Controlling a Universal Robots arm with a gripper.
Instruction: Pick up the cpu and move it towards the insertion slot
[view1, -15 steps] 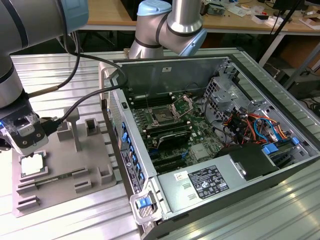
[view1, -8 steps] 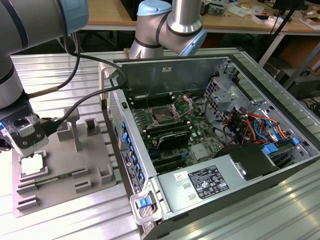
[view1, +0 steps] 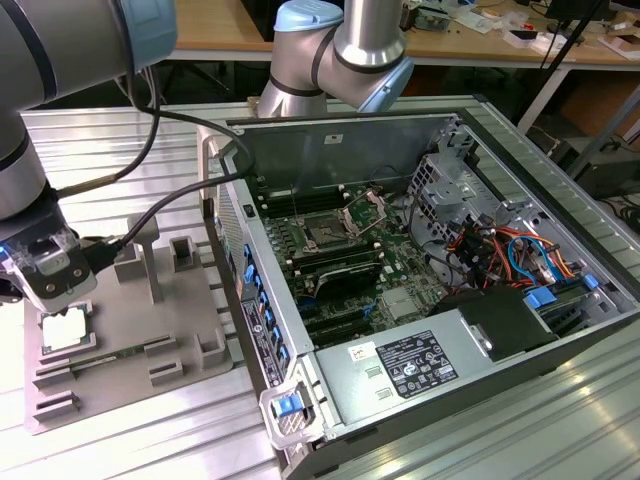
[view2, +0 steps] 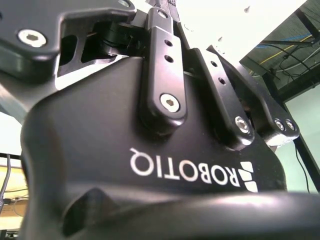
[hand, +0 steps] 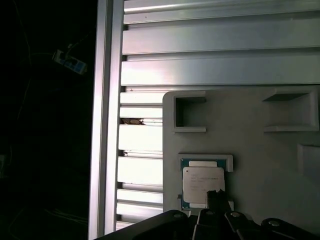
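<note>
The cpu (view1: 63, 330) — a small flat square chip with a pale silver-white top — lies on the grey plastic tray (view1: 130, 325) with raised blocks, at the exterior view's left. The arm's black-and-silver gripper (view1: 52, 295) hangs just above it; it is clenched shut on nothing. The insertion slot (view1: 326, 234), a dark-centred square socket in a shiny metal bracket, sits well apart inside the open metal computer case (view1: 330, 150). The second wrist view shows the gripper's black body and linkage bars. In the first wrist view the cpu (hand: 202, 186) sits flat in its framed seat on the tray (hand: 265, 165), over a ribbed aluminium table (hand: 220, 50) — a dark part of the gripper overlaps the chip's edge.
</note>
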